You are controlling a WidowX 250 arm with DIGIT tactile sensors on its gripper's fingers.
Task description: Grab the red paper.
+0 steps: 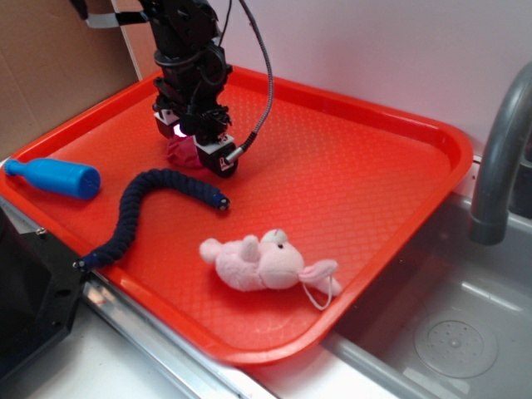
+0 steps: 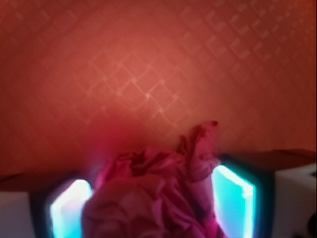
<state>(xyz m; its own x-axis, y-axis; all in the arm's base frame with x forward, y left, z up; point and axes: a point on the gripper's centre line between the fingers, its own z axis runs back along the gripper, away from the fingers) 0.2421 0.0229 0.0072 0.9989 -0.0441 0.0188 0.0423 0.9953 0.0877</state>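
Observation:
The red paper, a crumpled crimson wad, lies on the orange-red tray near its back left part. My gripper stands straight down over it, black fingers on either side. In the wrist view the red paper fills the gap between the two glowing cyan pads, and its creases touch both of them. My gripper is starting to close on the wad, which still rests low against the tray.
A dark blue braided rope curves just in front of the gripper. A blue plastic pin lies at the tray's left edge, a pink plush toy near the front. A grey faucet and sink are to the right.

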